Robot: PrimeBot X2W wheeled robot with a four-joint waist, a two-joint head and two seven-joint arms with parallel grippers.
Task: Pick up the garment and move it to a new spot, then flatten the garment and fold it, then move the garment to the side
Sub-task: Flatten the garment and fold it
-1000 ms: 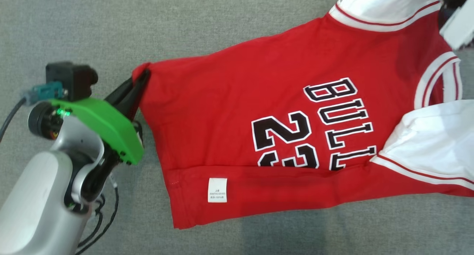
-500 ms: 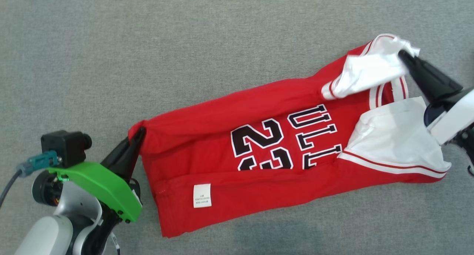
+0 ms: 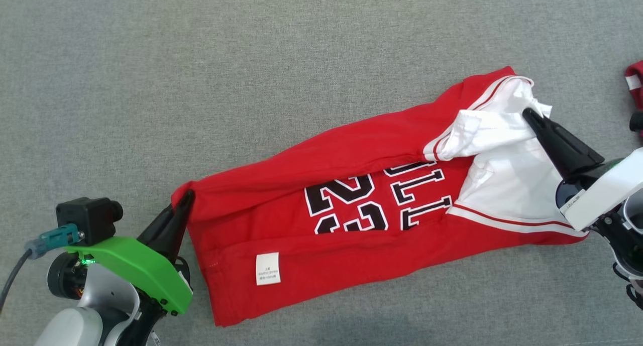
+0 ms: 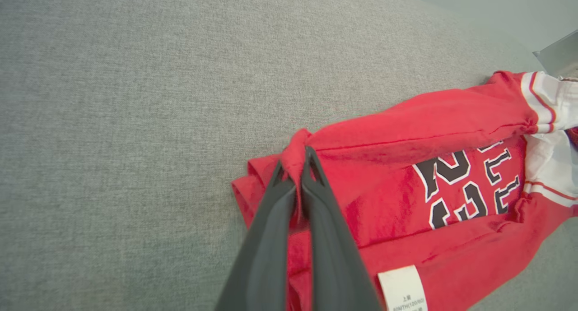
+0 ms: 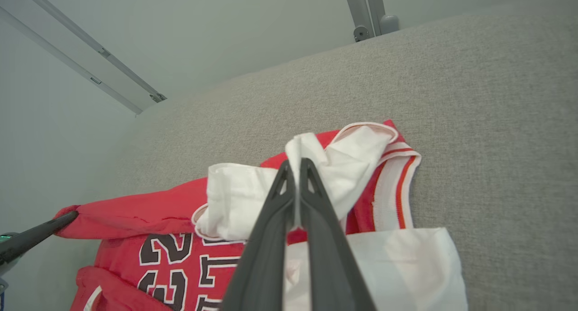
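Head view: left tool point(image 3: 188, 195) aslant on garment point(image 3: 331, 258)

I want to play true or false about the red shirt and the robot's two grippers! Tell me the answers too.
The left gripper is shut on a red corner of the garment. True.
The right gripper is open and holds nothing. False: it is shut on a white part of the garment.
Black digits with white edges show on the garment. True.
The garment's label is green. False: the label is white.
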